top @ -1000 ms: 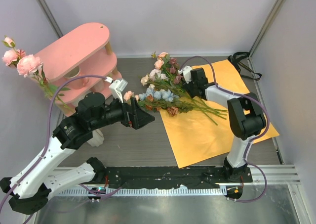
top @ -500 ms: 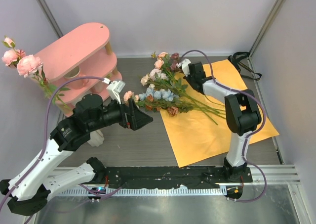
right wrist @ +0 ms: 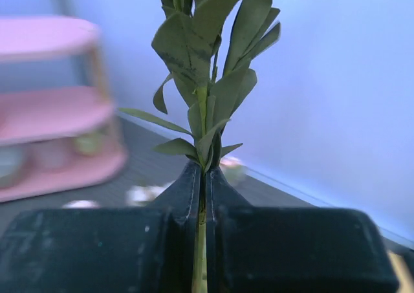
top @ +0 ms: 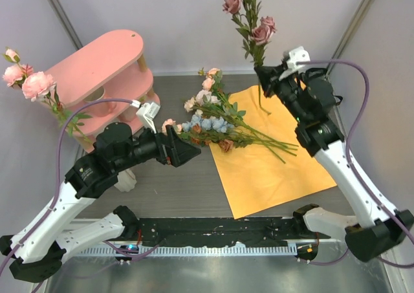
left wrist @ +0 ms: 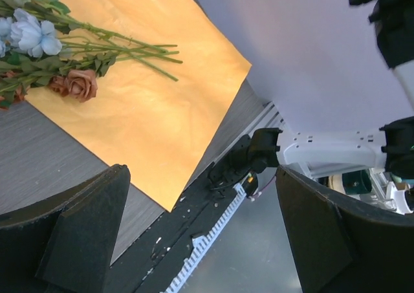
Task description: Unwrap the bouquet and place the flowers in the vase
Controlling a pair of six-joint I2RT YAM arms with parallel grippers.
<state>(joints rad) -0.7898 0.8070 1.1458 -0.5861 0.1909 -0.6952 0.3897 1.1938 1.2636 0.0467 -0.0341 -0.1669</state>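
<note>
Right gripper [right wrist: 202, 176] is clamped on the bare lower part of a rose stem [right wrist: 202, 105], its fingers pressed flat against it just below the leaves. It holds the stem upright, high above the table, with the dark pink blooms [top: 249, 15] well above the pinch. That is the first risk: the hold is low and narrow while the weight sits at the top, so a quick swing could make the stem swivel or slide between the pads.

Below it, the other flowers [top: 213, 128] lie loose, their stems on the opened orange sheet [top: 272, 170].

Left gripper [top: 184, 152] hangs wide open beside those blooms, holding nothing. A cream-white ribbed shape [top: 126, 180] showing under the left arm is probably the vase. If so, its mouth is covered, and a crossing move would bring the two arms close. A long, top-heavy stem could also tip so small a vase.
</note>
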